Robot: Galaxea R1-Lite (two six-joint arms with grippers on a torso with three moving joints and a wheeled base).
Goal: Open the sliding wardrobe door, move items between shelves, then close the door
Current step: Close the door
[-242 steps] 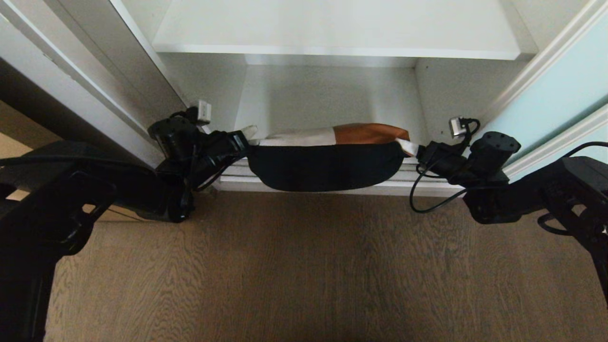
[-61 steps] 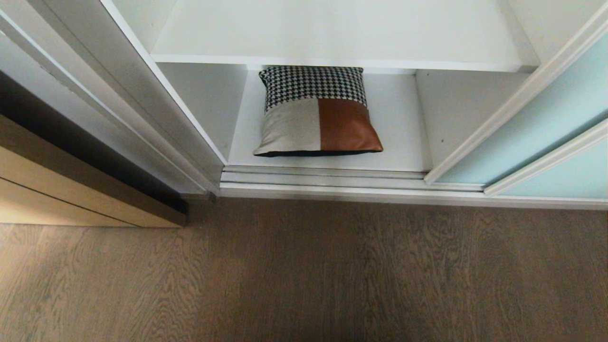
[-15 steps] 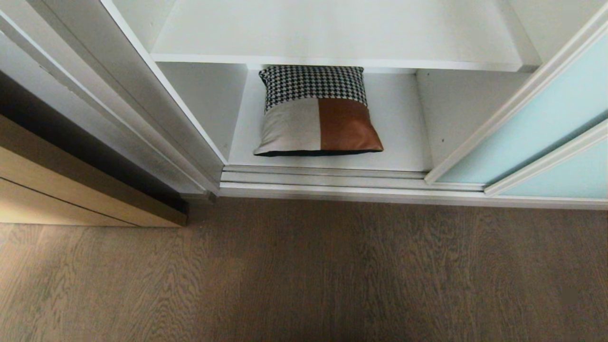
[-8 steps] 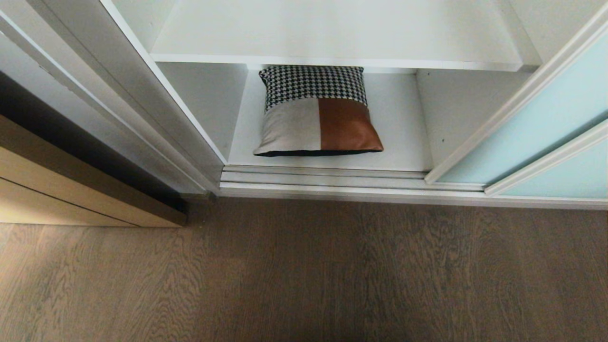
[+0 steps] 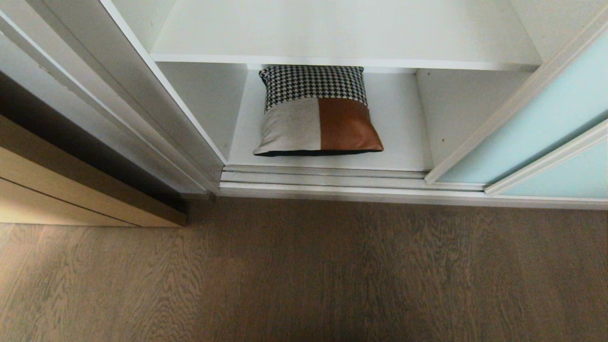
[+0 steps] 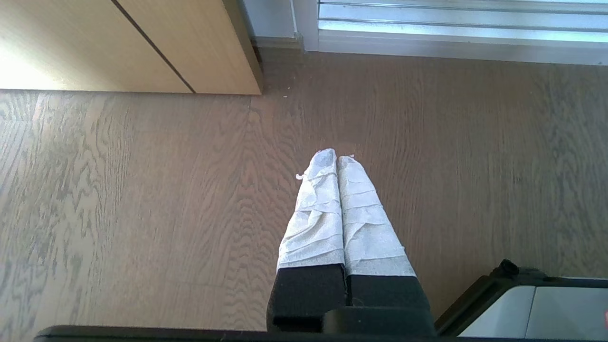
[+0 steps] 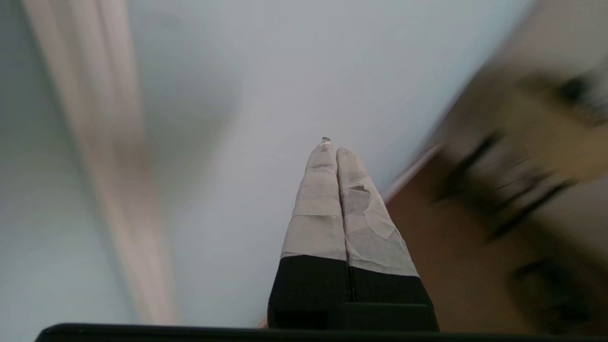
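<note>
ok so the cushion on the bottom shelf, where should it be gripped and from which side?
Judging by its pose, grip the cushion at its near corners, one claw each, coming in from the open front over the door track. It lies flat on the lower shelf, and the upper shelf overhangs its houndstooth back edge, so a top-down approach looks blocked. Both claws are shut and clear of it.

The cushion [image 5: 317, 111] lies flat on the lowest shelf [image 5: 403, 142] inside the wardrobe, roughly midway between the side walls, its rear part tucked under the upper shelf [image 5: 332, 33]. In front of it runs the door track [image 5: 323, 180], then the floor [image 5: 304, 270]. The sliding wardrobe door [image 5: 546, 128] stands to the right, clear of the opening — another door [image 5: 71, 185] stands to the left, beside the wardrobe's side.
</note>
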